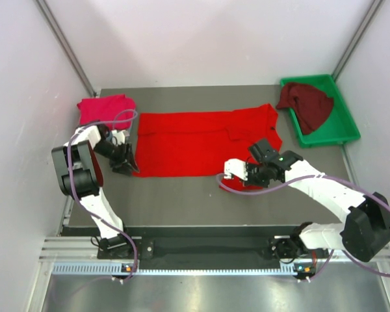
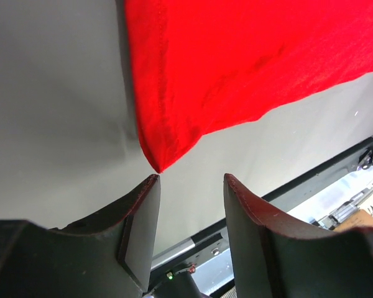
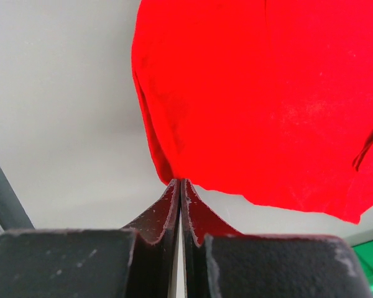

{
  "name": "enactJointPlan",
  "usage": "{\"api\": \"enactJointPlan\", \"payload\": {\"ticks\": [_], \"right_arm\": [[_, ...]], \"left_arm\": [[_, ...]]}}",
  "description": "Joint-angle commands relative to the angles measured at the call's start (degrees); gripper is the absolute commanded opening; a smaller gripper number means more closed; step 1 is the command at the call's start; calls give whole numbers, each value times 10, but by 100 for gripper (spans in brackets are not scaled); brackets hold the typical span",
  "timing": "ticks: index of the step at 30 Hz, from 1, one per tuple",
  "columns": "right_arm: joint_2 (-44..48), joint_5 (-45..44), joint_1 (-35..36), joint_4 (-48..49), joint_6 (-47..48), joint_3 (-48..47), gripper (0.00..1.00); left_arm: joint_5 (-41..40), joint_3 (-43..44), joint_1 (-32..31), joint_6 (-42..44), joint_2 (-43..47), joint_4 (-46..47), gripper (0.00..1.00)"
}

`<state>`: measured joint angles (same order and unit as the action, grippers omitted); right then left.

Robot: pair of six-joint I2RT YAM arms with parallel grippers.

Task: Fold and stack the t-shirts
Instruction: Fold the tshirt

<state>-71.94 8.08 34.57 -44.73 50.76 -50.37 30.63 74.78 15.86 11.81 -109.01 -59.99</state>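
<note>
Across the table lie three t-shirts; left fingers spread, right fingers pressed together.

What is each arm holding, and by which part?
The right gripper has its jaws shut at the bright red t-shirt, at its near edge; whether it holds the cloth there, I cannot tell. The left gripper is open beside a corner, holding nothing.

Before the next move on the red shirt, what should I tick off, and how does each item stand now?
1. Red shirt on the table, its far side folded over: ok.
2. Left gripper jaws open at the shirt's near corner: ok.
3. Corner between the left jaws: not ok, it lies just ahead of them.
4. Right gripper jaws shut at the shirt's edge: ok; cloth pinched: cannot tell.
5. Pink shirt folded at the far left: ok.
6. Maroon shirt in the tray, out of the way: ok.
</note>
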Motion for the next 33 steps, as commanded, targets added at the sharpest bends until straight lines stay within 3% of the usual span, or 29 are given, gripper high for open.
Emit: {"api": "enactJointPlan", "payload": {"ticks": [1, 11, 14, 16, 19, 28, 33], "right_arm": [[13, -1, -7, 9, -8, -20, 0], [16, -4, -11, 12, -8, -17, 0], [18, -6, -12, 15, -10, -16, 0], [20, -9, -16, 17, -11, -17, 0], [22, -15, -34, 24, -15, -15, 0], [30, -17, -143, 32, -34, -58, 0], [24, -16, -173, 44, -35, -94, 0]], "left_arm": [[6, -8, 7, 6, 13, 11, 50], [0, -15, 7, -7, -30, 53, 49], [7, 1, 7, -10, -53, 51, 40], [14, 9, 8, -7, -56, 44, 29], [14, 11, 7, -2, -49, 40, 0], [15, 48, 7, 37, 3, -22, 0], [27, 118, 7, 44, -6, -62, 0]]}}
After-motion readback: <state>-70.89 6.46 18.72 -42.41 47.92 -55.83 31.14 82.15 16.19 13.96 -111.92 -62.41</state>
